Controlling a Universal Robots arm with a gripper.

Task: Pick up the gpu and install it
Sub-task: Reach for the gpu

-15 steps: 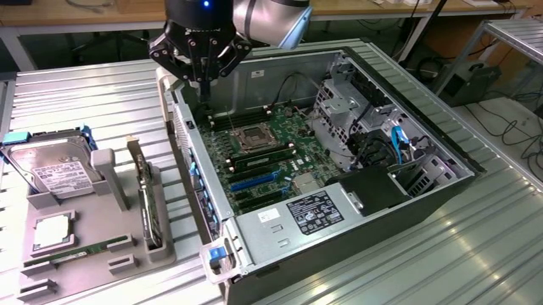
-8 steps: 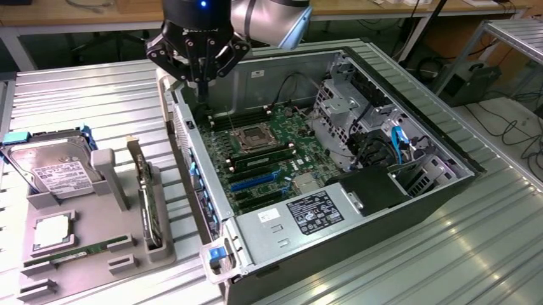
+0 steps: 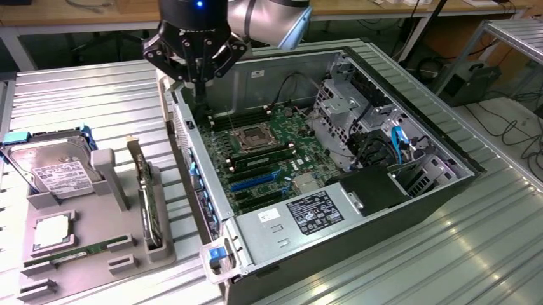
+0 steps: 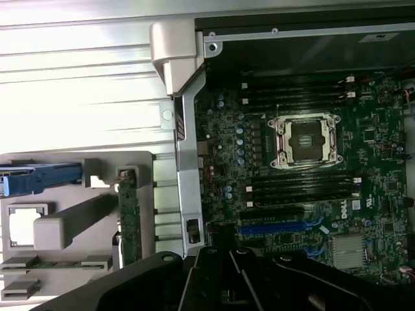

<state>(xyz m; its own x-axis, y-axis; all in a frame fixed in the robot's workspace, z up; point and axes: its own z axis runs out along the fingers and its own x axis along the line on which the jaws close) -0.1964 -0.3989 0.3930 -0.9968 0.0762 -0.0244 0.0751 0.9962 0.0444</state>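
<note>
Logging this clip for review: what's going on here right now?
A single robot arm's pincer hangs over the rear edge of the open computer case, above the motherboard. The gpu stands on edge in the gray tray beside the case, on the exterior view's left, apart from the pincer and not yet picked up.

A: Motherboard (image 3: 263, 159): green, with black memory slots and blue expansion slots (image 3: 254, 181).
B: Noted. Case (image 3: 357, 267): black outside, bare grey metal inside. Blue latch (image 3: 217, 253) at one corner, blue cable (image 3: 396, 141) among the black ones.
A: Table (image 3: 85, 95): pale silver, ribbed in even stripes. Tray (image 3: 85, 222): plain matt grey.
B: On the tray, gpu (image 3: 149, 203): dark, with a pale bracket end, greenish in the wrist view. Hard drive (image 3: 55, 168): silver, white label, blue caddy (image 3: 17, 138). Memory stick (image 3: 81, 252): green.
A: Gripper (image 3: 201, 95): black, small blue light above it.
</note>
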